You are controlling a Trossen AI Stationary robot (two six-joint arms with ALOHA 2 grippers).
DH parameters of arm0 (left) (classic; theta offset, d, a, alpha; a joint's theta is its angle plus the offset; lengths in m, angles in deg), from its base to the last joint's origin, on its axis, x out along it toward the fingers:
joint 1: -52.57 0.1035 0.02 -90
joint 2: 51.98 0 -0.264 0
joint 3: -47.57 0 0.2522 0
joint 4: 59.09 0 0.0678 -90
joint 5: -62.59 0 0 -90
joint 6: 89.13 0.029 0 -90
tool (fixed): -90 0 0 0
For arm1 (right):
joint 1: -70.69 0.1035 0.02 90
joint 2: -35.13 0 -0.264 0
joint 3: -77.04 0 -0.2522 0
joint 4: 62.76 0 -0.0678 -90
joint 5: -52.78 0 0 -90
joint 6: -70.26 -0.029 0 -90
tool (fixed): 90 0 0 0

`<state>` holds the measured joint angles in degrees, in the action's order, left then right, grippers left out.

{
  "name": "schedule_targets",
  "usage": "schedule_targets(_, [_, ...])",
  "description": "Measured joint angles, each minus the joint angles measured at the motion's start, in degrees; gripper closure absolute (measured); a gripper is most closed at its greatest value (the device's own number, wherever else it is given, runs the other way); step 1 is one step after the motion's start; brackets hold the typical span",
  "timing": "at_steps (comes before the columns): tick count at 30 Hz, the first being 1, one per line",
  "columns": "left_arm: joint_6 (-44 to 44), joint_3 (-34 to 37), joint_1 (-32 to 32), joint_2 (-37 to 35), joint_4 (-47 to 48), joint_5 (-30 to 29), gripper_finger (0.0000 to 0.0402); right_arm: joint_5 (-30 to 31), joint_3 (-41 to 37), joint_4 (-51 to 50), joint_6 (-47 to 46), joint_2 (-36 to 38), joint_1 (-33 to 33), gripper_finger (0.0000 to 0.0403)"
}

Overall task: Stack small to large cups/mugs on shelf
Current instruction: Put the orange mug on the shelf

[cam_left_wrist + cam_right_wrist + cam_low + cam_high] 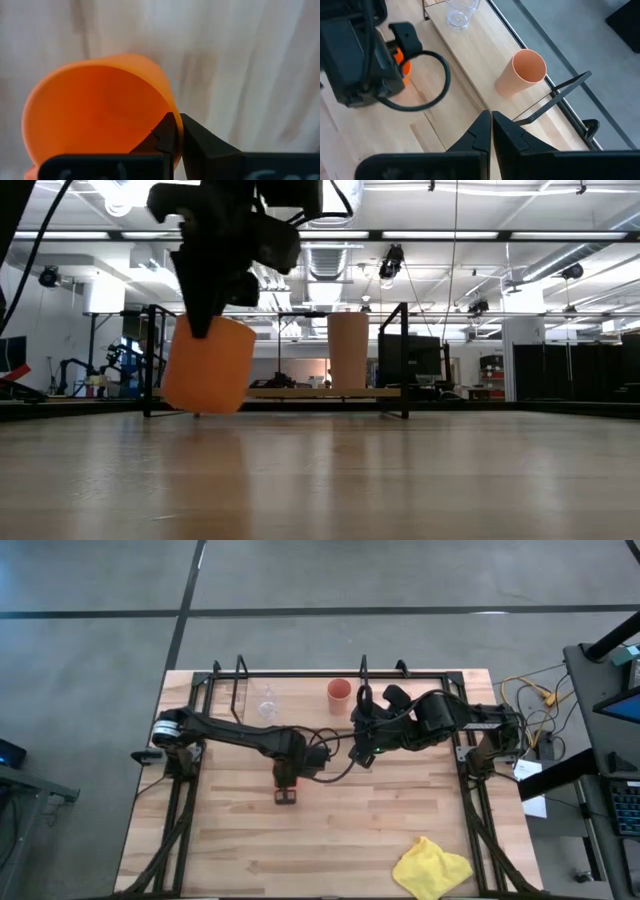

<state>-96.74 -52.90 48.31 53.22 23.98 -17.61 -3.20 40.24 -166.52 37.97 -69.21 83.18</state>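
Note:
The bright orange mug (208, 366) hangs tilted under my left gripper (175, 119), which is shut on it over the table's middle (287, 788). The terracotta-tan tumbler (339, 695) stands upright on its base, mouth up, inside the black wire shelf (240, 670) at the far edge. The tiny clear glass (266, 705) stands to its left, also in the shelf. My right gripper (491, 122) is shut and holds nothing; it hovers just near of the tumbler (522, 72), right of the left gripper. My left gripper pinches the orange mug's wall at the rim (170, 107), one finger inside the mug and one outside. The fingers come from above, pointing down. The mug hangs tilted below them, and in the low view its base (195, 408) seems just clear of the table.
A yellow cloth (432, 868) lies at the table's near right corner. The shelf's upright loop dividers (560, 92) rise beside the tumbler. Bare wood lies between the arms and the near edge. Cables and equipment sit beyond the table's right side (530, 700).

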Motion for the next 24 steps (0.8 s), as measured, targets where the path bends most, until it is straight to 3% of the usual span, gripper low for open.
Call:
schedule_targets(11, [19.3, -3.2, 1.4, -2.4, 8.9, -12.1, 0.0401, 0.1, -2.4, 0.0, -1.0, 0.0, 0.0, 0.0394])
schedule_targets(17, [28.3, -6.6, 4.9, -2.8, 9.2, -13.5, 0.0401, 0.4, -3.2, 0.0, -4.1, 0.0, -0.1, 0.0394])
schedule_targets(24, [30.7, -9.7, 12.6, -2.9, 9.1, -13.6, 0.0401, 2.1, -3.2, 0.0, -7.1, 0.0, -0.1, 0.0394])
